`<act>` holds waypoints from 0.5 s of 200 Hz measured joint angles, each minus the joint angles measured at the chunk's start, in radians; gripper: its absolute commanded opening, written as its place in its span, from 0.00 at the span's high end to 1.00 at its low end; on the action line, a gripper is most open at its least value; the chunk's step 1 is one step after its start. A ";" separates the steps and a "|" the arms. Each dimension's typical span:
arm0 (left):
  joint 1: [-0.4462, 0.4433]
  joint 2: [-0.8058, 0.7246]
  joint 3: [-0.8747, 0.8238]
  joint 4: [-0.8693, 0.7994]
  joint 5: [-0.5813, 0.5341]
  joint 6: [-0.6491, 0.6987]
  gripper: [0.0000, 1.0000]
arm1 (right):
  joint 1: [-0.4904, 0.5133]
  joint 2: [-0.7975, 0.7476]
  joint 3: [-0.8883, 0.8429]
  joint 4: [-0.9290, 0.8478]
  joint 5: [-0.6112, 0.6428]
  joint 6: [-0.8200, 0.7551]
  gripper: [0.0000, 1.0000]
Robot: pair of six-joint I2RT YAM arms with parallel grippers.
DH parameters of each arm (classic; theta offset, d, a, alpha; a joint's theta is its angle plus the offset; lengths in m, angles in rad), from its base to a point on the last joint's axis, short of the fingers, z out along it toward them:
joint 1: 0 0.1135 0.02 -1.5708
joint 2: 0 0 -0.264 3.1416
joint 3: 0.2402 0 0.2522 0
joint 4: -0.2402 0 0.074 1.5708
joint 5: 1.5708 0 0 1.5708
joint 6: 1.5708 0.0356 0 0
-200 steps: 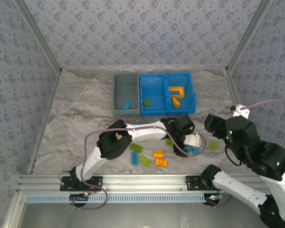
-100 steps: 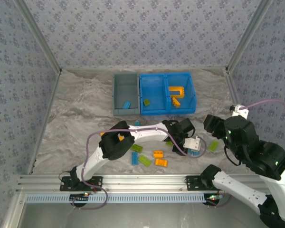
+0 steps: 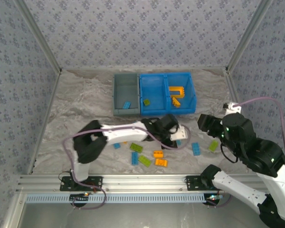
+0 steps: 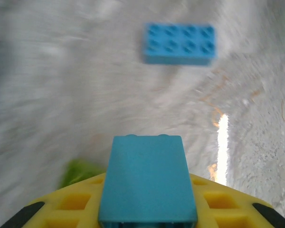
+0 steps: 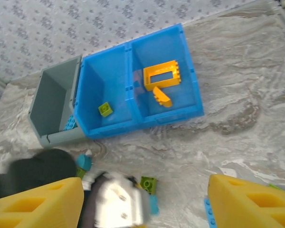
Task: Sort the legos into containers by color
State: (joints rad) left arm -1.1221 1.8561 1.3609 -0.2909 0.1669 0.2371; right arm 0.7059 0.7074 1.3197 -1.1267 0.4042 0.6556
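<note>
**Q:** State of the left tool?
**A:** The left tool (image 3: 179, 135) is clamped on a blue brick (image 4: 147, 183). The brick sits between the yellow fingers (image 4: 228, 204), above the surface (image 3: 80, 109) and in front of the blue bin (image 3: 164, 76).

**Q:** Right tool?
**A:** The right tool (image 3: 203, 122) is open, with nothing between its fingers.

**Q:** Bin contents?
**A:** The grey bin (image 3: 118, 90), touching the blue bin's left side, holds one blue piece (image 3: 127, 104). The blue bin's left compartment holds one green brick (image 3: 146, 102). Its right compartment holds the orange frame (image 3: 177, 89) and a smaller orange piece (image 3: 175, 101).

**Q:** Loose legos?
**A:** A mixed cluster (image 3: 147, 156) of blue, green and orange lies near the arm bases. A blue block (image 3: 195, 148) and a green block (image 3: 213, 145) lie to its right.
</note>
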 measured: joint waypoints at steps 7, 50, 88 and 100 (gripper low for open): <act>0.021 -0.062 -0.015 0.002 -0.036 -0.042 0.65 | -0.002 0.020 0.000 0.014 -0.025 -0.014 0.28; 0.252 -0.282 -0.023 -0.068 -0.237 -0.298 0.63 | -0.005 0.182 -0.076 0.161 -0.209 -0.087 0.30; 0.483 -0.237 0.000 -0.199 -0.256 -0.464 0.63 | 0.110 0.317 -0.194 0.362 -0.282 -0.137 0.31; 0.531 -0.177 0.041 -0.238 -0.240 -0.502 0.64 | 0.180 0.361 -0.206 0.428 -0.270 -0.158 0.31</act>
State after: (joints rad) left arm -0.5915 1.6791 1.4017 -0.5285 -0.0731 -0.2653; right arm 0.8856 1.0683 1.1141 -0.6991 0.1341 0.4976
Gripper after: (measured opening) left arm 0.369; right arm 0.696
